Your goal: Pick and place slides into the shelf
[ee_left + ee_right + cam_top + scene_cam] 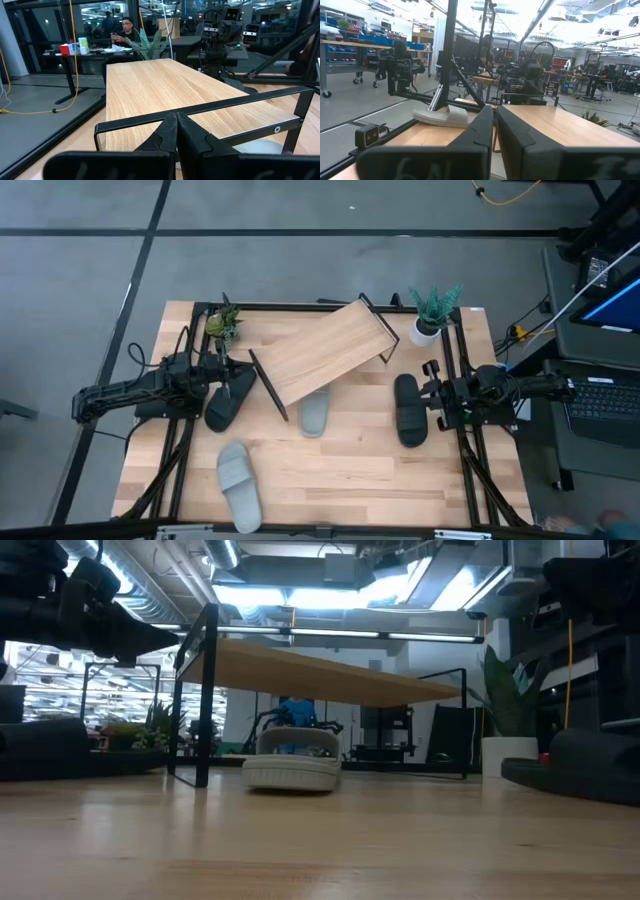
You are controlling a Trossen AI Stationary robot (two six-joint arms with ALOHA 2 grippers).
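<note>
two black slides (410, 410), two light grey slides (240, 486), light wood shelf (318, 352), black frame.

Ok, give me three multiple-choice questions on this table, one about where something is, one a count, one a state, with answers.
1. Where is the grey slide near the middle?
A. partly under the shelf
B. on top of the shelf
C. off the table

2. How many slides are on the table?
A. two
B. four
C. six

3. What is on the shelf's board?
A. one slide
B. a plant
C. nothing

Answers: 1 A, its toe end is hidden beneath the board; 2 B, two black, two grey in the high view; 3 C, bare wood shows.
</note>
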